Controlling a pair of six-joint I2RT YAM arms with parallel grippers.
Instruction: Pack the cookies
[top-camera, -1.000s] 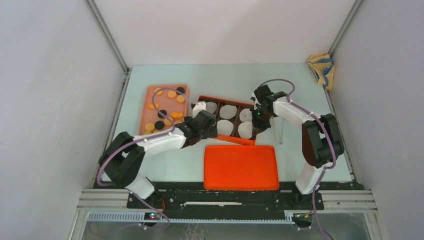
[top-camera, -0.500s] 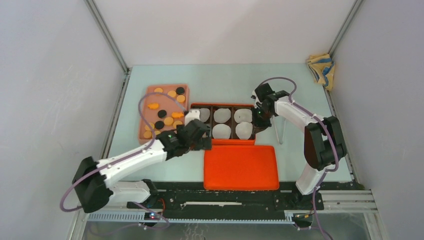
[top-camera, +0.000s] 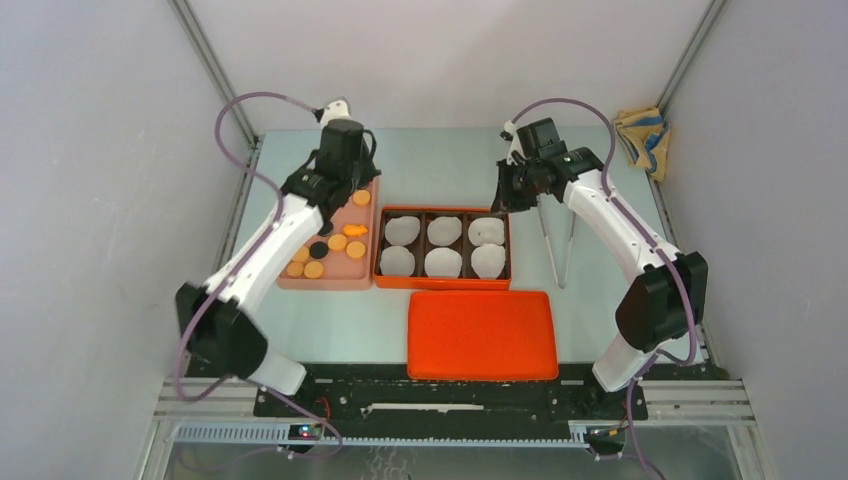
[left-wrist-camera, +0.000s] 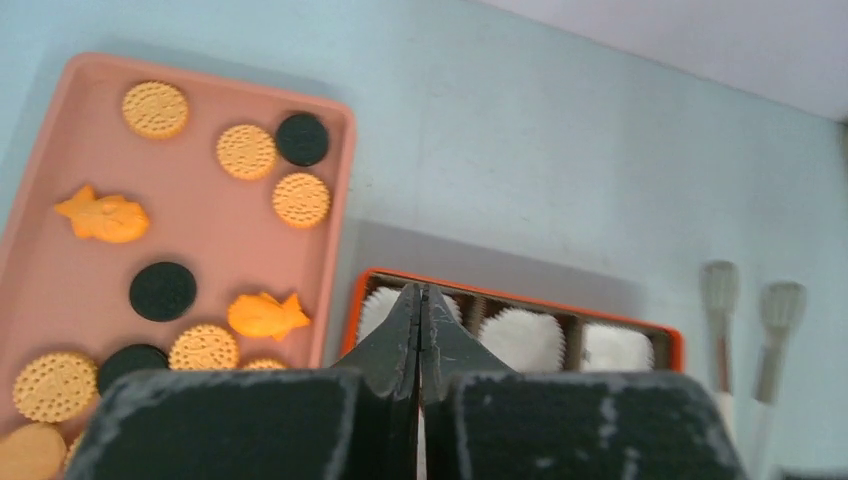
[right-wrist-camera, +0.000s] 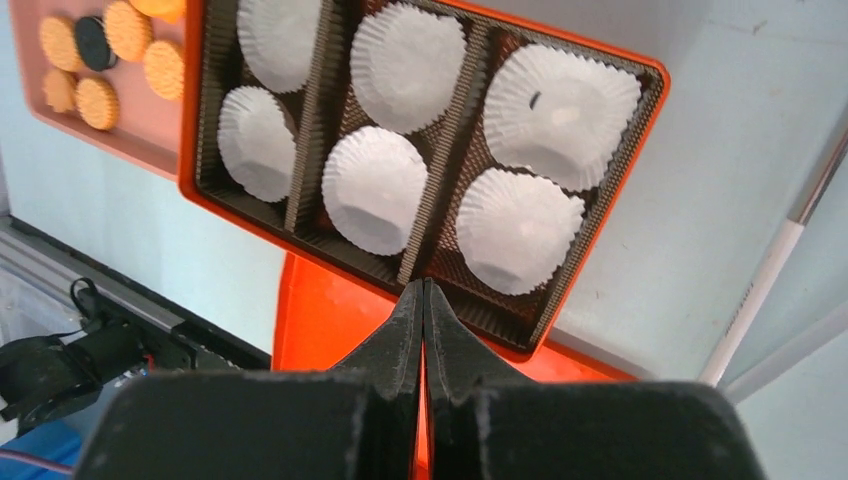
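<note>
The small round orange and black cookies (left-wrist-camera: 247, 151) lie loose in the flat pink plastic tray (left-wrist-camera: 340, 200), with two orange fish-shaped biscuits (left-wrist-camera: 266, 314) among them. The left gripper (left-wrist-camera: 420, 330) hangs above the tray with its fingers pressed together and empty. The right gripper (right-wrist-camera: 422, 330) is likewise closed and empty above the orange three-compartment box (top-camera: 440, 284), which sits just beside the tray and holds white pleated paper cups (right-wrist-camera: 408, 66). A flat orange lid (top-camera: 481, 334) lies in front of the box and white tongs (top-camera: 556, 250) lie to its right.

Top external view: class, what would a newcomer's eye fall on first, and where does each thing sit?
A flat orange tray lies near the arm bases, just in front of the orange box, whose three compartments each hold two white paper cups. Left of the box, a pink tray carries the cookies, mostly orange with a few black. The left claw and right claw hang above, both shut and empty.
</note>
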